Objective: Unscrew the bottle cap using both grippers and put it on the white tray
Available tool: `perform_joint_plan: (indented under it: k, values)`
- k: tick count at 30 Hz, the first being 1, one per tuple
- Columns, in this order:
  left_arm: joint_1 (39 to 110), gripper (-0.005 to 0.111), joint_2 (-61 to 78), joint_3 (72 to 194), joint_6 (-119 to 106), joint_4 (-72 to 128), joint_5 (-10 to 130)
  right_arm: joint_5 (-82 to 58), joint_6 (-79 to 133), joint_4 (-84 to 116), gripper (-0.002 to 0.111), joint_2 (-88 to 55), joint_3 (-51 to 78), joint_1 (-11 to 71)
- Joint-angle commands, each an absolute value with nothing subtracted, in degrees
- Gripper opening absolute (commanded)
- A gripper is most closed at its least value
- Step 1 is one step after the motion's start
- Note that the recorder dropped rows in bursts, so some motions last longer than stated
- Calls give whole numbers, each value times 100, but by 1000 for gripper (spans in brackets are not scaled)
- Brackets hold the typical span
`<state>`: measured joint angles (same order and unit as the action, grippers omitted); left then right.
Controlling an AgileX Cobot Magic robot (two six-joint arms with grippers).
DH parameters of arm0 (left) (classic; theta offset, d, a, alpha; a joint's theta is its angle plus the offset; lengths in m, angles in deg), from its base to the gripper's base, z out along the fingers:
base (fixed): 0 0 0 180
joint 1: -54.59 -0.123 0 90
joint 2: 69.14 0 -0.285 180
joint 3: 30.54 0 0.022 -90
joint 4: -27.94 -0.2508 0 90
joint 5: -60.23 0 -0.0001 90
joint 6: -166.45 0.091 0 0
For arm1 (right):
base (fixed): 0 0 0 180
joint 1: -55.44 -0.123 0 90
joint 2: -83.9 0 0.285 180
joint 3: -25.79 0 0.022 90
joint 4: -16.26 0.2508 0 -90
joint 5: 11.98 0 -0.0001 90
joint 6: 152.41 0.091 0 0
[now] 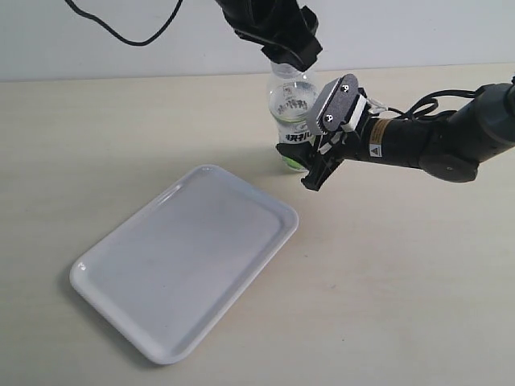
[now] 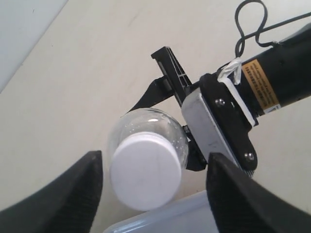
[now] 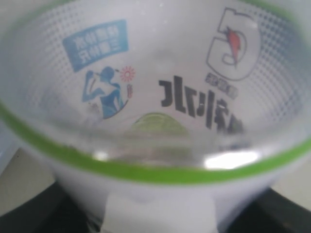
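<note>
The step in hand seems to be the unscrewing itself. The bottle (image 1: 290,100) stands upright on the desk (image 1: 418,281) in the upper middle of the exterior frame, and the bottle cap (image 2: 145,177) sits on its neck. Whether the cap is already loosened cannot be told.

The right tool (image 1: 304,165) comes in from the right of the frame and is closed on the low part of the bottle, with one jaw on each side of the body. The left tool (image 2: 153,165) hangs over the cap from above. Its two black fingers (image 2: 73,194) stand wide, with a clear gap to the cap on both sides, so it holds nothing.

As a judgement, the next move calls for the left tool to close on the side of the cap and turn it, while the right tool keeps the body from turning with it. After that the cap must be lifted and carried to the white tray (image 1: 185,265), which lies in the lower left of the frame, near the bottle.

The cap is a short round disc of matte white plastic with a flat top. The bottle is thin clear plastic with a printed label and a green band; it probably gives way under pressure. The tray is glossy and flat, with rounded corners and a low rim. The desk is a pale, smooth surface.
</note>
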<state>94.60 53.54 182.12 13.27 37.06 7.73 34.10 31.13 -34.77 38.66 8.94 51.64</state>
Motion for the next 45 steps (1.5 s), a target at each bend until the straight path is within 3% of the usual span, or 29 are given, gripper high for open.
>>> perform_joint_plan:
  k: [1, 19, 25, 45]
  values:
    - [9455, 61, 5206, 18234, 1801, 3721, 848, 3133, 3082, -3514, 0, 3844, 897, 5179]
    - [9455, 61, 4901, 18234, 6124, 3702, 462, 3084, 3071, -3514, 0, 3844, 897, 5179]
    - [9466, 69, 5184, 18221, 6405, 3654, 435, 3084, 3071, -3514, 0, 3844, 897, 5179]
    - [9455, 69, 5462, 18221, 6367, 3633, 851, 3084, 3071, -3469, 0, 3844, 897, 5179]
